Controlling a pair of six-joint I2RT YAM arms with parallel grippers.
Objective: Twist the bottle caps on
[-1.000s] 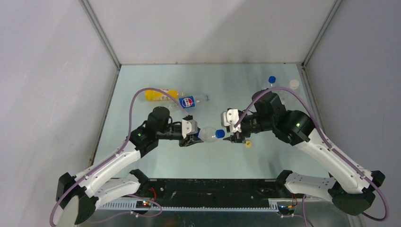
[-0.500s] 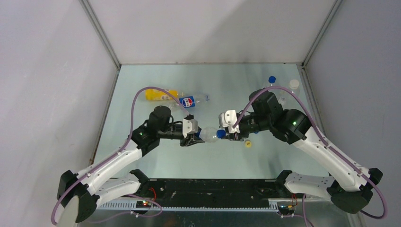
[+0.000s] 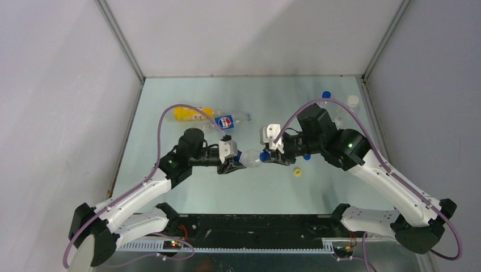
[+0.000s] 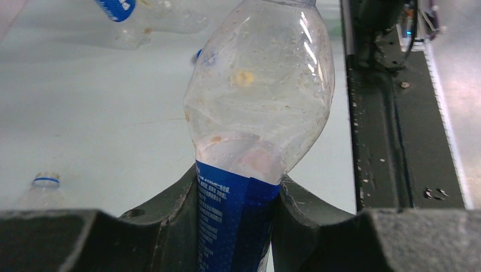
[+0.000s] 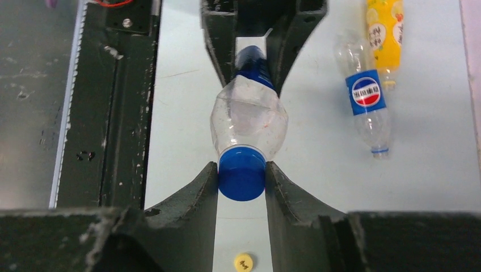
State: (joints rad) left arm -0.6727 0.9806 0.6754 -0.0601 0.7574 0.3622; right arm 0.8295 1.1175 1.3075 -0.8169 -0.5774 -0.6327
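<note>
My left gripper is shut on the blue-labelled body of a clear bottle and holds it level above the table, neck pointing right. In the left wrist view the fingers clamp its label. A blue cap sits on its neck. My right gripper is shut on that cap; in the right wrist view the cap is pinched between both fingers. A yellow cap lies loose on the table, also in the right wrist view. A yellow-orange bottle and a second labelled bottle lie at back left.
At the back right stand a clear thing with a blue cap and a clear bottle with a white cap. The black base rail runs along the near edge. Grey walls close in the sides and back.
My right gripper has closed on the blue cap. The left gripper and its bottle have hardly moved.
</note>
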